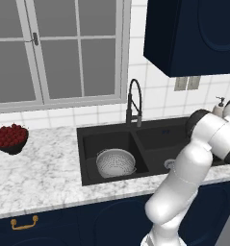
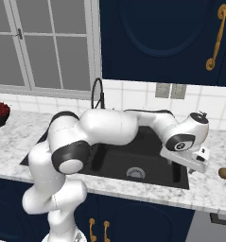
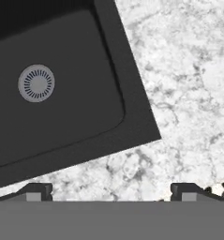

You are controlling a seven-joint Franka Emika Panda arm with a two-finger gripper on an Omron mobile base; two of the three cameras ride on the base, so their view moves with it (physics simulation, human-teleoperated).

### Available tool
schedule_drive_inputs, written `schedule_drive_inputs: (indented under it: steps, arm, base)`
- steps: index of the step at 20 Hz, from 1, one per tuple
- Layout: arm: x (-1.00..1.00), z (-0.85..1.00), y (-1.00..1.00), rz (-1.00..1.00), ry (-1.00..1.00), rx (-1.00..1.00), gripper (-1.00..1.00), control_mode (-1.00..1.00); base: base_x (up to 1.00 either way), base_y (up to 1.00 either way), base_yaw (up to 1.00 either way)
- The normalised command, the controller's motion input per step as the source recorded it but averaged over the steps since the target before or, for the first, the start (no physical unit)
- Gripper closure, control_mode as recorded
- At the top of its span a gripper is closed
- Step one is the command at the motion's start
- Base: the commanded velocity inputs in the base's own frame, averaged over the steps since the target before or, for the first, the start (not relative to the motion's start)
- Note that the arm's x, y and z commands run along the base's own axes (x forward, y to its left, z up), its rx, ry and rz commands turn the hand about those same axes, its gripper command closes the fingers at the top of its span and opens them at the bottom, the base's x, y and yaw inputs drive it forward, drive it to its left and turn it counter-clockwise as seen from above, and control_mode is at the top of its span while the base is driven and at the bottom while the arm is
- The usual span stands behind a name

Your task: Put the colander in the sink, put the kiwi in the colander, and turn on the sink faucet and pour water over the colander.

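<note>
While the colander (image 1: 116,162) sits upright in the left basin of the sink (image 1: 87,158), at about seven o'clock from the sink faucet (image 1: 134,103), its bowl holds nothing.

Item, kiwi (image 2: 224,173): on the marble counter (image 2: 213,198), just off the sink's right edge, at roughly three o'clock from the gripper (image 2: 181,174) and near it, not touching. Likely light, firm but bruisable, prone to roll; best pinched across its short middle, gently.

Item, gripper: over the right basin's front right corner, jaws spread wide, holding nothing; fingertips (image 3: 37,191) in the hand view stand well apart above counter and basin rim.

Item, right basin: bare, silver drain (image 3: 36,83) showing.

Item, dark bowl (image 1: 10,139): far left of the counter, heaped with red berries.
</note>
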Motion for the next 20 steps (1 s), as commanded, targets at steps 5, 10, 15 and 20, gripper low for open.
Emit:
schedule_drive_inputs:
  steps: [5,10,15,20]
  arm:
    - [0.32,-0.04,-0.11,-0.51,0.00,-0.03,-1.00,-1.00]
    - [0.23,-0.04,-0.44,-0.48,0.00,-0.05,-1.00,-1.00]
    - [0.02,0.00,-0.52,-0.24,0.01,0.00,-1.00,-1.00]
    - [0.03,-0.05,-0.22,-0.04,0.00,0.00,-1.00,-1.00]
  base:
    - [0.00,0.00,0.00]
    - [0.00,0.00,0.00]
    - [0.00,0.00,0.00]
    - [0.00,0.00,0.00]
